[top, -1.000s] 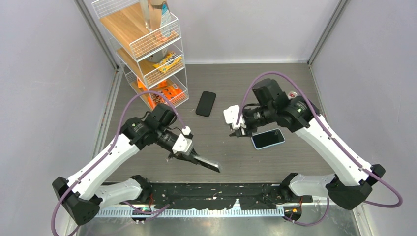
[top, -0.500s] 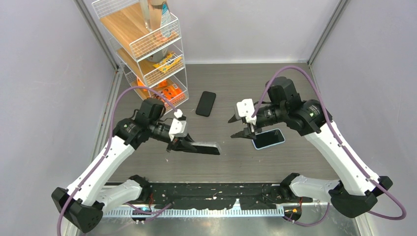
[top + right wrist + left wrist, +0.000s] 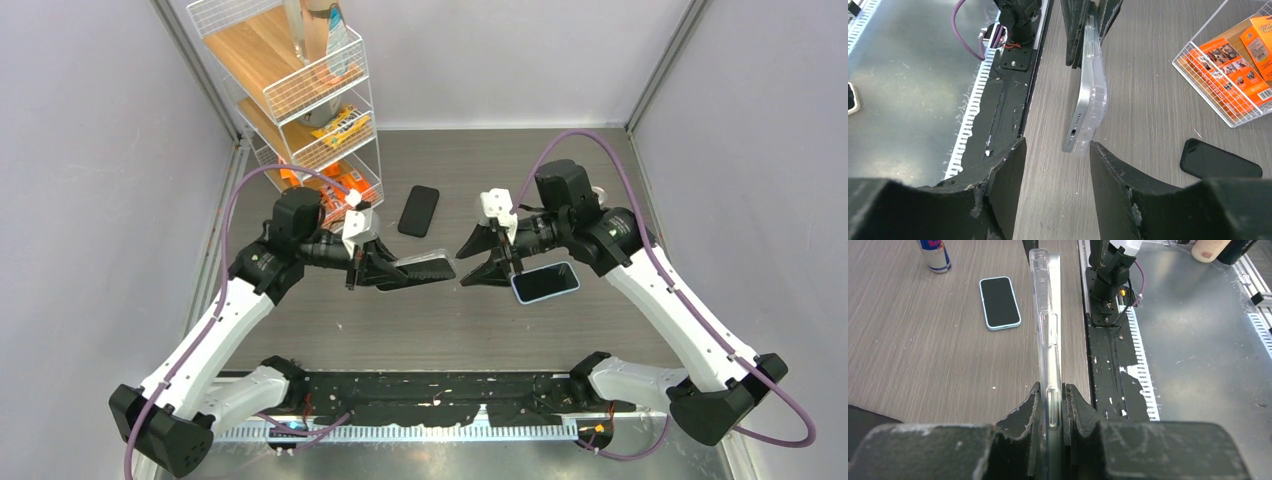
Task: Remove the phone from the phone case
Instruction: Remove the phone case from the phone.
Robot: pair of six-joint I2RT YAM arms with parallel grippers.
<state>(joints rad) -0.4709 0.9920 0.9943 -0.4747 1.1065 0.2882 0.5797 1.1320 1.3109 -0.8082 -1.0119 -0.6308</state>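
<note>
Fingers [image 3: 1023,412] of the left gripper [image 3: 383,272] clamp the clear phone case [image 3: 1047,315]; the open right gripper [image 3: 1058,150] should pinch the phone [image 3: 1075,127] squarely.

The left arm [image 3: 215,330] is raised from the near left corner of the desk and reaches toward its middle with the wrist laid level. The left claw [image 3: 385,272] is clamped tight on one end of the phone case [image 3: 428,268]. The right arm [image 3: 680,310] is bent in from the right. The right claw [image 3: 472,262] is parted, one finger on either side of the case's free end.
</note>
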